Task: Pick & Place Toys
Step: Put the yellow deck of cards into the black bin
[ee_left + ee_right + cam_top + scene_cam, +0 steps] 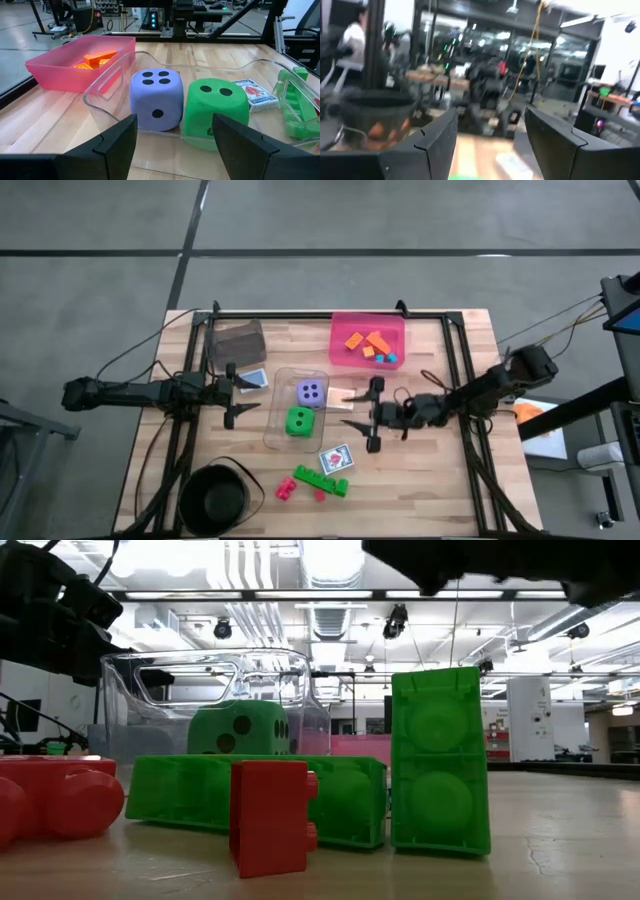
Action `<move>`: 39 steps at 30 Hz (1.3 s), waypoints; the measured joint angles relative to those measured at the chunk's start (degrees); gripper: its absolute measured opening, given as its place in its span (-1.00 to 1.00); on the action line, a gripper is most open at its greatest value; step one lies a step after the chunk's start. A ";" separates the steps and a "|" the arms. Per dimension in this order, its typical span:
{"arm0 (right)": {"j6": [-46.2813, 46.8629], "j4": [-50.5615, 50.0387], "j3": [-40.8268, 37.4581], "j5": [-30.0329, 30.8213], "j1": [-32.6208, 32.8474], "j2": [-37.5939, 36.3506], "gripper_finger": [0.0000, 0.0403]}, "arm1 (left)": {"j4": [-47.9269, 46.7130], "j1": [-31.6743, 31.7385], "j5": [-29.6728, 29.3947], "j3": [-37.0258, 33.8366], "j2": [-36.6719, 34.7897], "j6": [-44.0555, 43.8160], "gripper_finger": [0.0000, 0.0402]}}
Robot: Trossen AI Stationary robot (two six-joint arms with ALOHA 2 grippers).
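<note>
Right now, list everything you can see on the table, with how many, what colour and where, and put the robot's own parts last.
clear bin: one, table centre
dice: two, purple die and green die, inside the clear bin
pink bin: one, far side, holding orange and teal bricks
grey bin: one, far left
picture cards: card beside the grey bin, card near the clear bin
green bricks: near edge, with pink-red bricks
black bowl: one, near left corner
left gripper: open, left of the clear bin
right gripper: open, right of the clear bin
</note>
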 joint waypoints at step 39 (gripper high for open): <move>14.01 4.66 -13.77 0.73 1.77 -0.42 0.15 | 0.09 0.01 0.00 0.00 0.01 -1.78 0.28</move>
